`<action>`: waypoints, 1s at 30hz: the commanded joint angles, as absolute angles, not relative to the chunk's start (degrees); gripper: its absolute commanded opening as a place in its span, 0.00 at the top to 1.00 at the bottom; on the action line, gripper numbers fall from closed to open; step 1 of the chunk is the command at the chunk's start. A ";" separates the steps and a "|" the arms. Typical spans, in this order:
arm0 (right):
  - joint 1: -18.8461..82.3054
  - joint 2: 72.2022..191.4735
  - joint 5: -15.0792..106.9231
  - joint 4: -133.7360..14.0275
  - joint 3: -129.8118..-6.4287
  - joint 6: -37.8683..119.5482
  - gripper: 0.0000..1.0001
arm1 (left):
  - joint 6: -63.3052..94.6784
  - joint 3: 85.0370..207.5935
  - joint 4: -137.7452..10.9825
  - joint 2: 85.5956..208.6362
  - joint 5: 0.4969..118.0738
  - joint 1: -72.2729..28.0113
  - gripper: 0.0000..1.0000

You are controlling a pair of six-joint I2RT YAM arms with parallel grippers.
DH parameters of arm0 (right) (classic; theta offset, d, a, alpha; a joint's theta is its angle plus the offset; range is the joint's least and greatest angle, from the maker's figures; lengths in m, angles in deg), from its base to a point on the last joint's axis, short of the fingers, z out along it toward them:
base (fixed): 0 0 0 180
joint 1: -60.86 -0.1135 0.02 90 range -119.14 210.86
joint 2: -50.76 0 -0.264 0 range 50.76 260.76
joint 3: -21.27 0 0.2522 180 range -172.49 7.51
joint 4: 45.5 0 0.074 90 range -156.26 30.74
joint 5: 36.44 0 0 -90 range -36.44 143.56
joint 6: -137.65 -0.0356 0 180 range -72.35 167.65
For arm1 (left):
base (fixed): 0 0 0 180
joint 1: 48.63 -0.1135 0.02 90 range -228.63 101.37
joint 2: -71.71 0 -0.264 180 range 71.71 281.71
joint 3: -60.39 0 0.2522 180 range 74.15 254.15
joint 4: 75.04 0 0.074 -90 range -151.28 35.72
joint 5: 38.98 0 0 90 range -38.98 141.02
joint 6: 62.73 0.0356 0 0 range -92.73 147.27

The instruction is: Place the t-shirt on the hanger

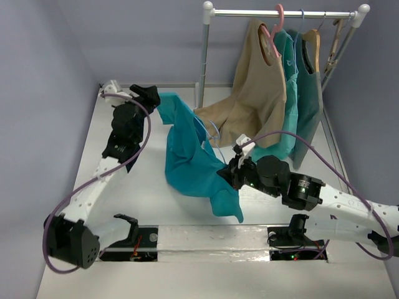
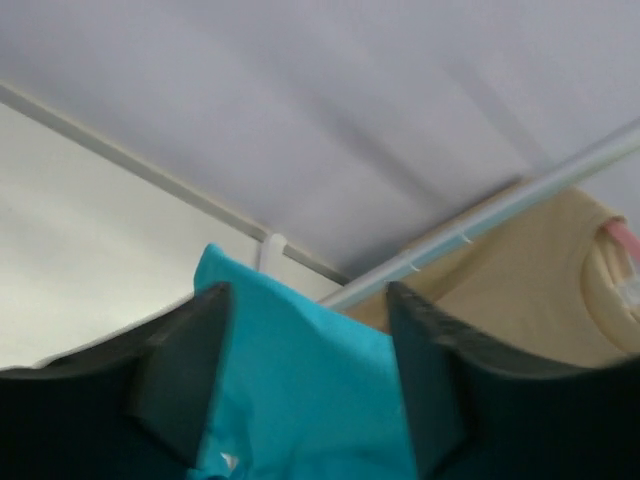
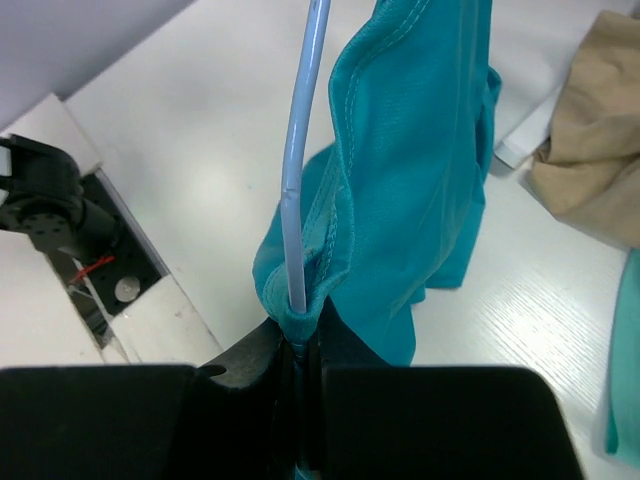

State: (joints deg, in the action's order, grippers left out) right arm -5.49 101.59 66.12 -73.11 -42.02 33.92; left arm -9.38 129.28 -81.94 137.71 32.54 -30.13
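Observation:
The teal-blue t-shirt (image 1: 187, 156) is held by my right gripper alone above the white table. My left gripper (image 1: 154, 98) is raised at the back left and is opening at the t-shirt's upper end. In the left wrist view, teal cloth (image 2: 300, 380) fills the space between its fingers (image 2: 190, 370). My right gripper (image 1: 225, 171) is at the middle right. It is shut on the thin light-blue hanger (image 3: 303, 130) together with a hemmed fold of the t-shirt (image 3: 420, 150) wrapped round the wire. Part of the hanger wire (image 1: 214, 134) shows beside the cloth; the rest is hidden.
A white clothes rack (image 1: 280, 12) stands at the back right. It carries a beige shirt (image 1: 259, 87) on a pink hanger (image 1: 274, 28), greener teal tops (image 1: 302, 93) and a wooden hanger (image 1: 336, 37). The beige hem (image 3: 600, 130) lies close to the t-shirt.

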 commanded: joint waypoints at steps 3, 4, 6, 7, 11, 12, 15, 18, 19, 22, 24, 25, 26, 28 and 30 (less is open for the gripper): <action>-5.33 103.66 70.00 -74.99 -47.15 35.70 1.00 | -11.75 123.11 -83.43 124.21 36.94 -29.13 0.34; -4.72 104.19 70.26 -74.73 -47.59 36.14 1.00 | -12.71 120.49 -84.21 122.96 41.49 -27.90 0.38; -3.93 106.11 70.00 -74.55 -49.17 37.01 1.00 | -15.96 117.32 -85.79 119.11 43.98 -22.04 0.46; -2.79 106.82 69.82 -74.12 -49.61 37.37 1.00 | -16.76 115.21 -85.97 117.86 43.38 -19.82 0.47; -1.11 110.25 69.56 -72.80 -51.28 37.99 1.00 | -22.30 111.24 -89.74 113.73 44.69 -14.27 0.47; -1.11 110.87 69.38 -72.45 -51.63 38.07 1.00 | -23.26 111.06 -90.28 113.29 45.39 -13.74 0.47; -1.11 112.28 68.86 -71.48 -51.72 37.81 1.00 | -24.76 111.32 -92.13 114.50 48.82 -13.74 0.45; -0.58 113.16 68.33 -70.60 -51.64 37.29 1.00 | -25.91 111.32 -95.63 116.87 52.59 -13.12 0.45; -0.58 113.33 68.24 -70.34 -51.64 37.28 1.00 | -25.91 111.67 -96.16 117.67 52.87 -12.34 0.45; -0.58 114.04 67.63 -69.72 -51.55 36.84 1.00 | -26.17 111.76 -98.44 120.31 53.83 -11.72 0.45; -0.58 114.30 67.28 -69.37 -51.46 36.58 1.00 | -26.43 112.20 -98.98 121.97 54.45 -11.10 0.47; -0.58 114.21 67.27 -68.93 -51.29 36.49 1.00 | -26.78 112.29 -99.50 122.94 54.71 -11.10 0.49; -0.58 114.21 67.27 -68.84 -51.28 36.49 1.00 | -26.79 112.29 -99.77 122.95 54.80 -10.58 0.49; -0.58 114.30 67.01 -68.58 -51.37 36.49 1.00 | -27.22 112.29 -100.12 124.00 54.19 -10.57 0.50; -0.58 114.48 66.66 -68.23 -51.37 36.41 1.00 | -28.10 112.12 -101.44 124.96 53.75 -10.05 0.51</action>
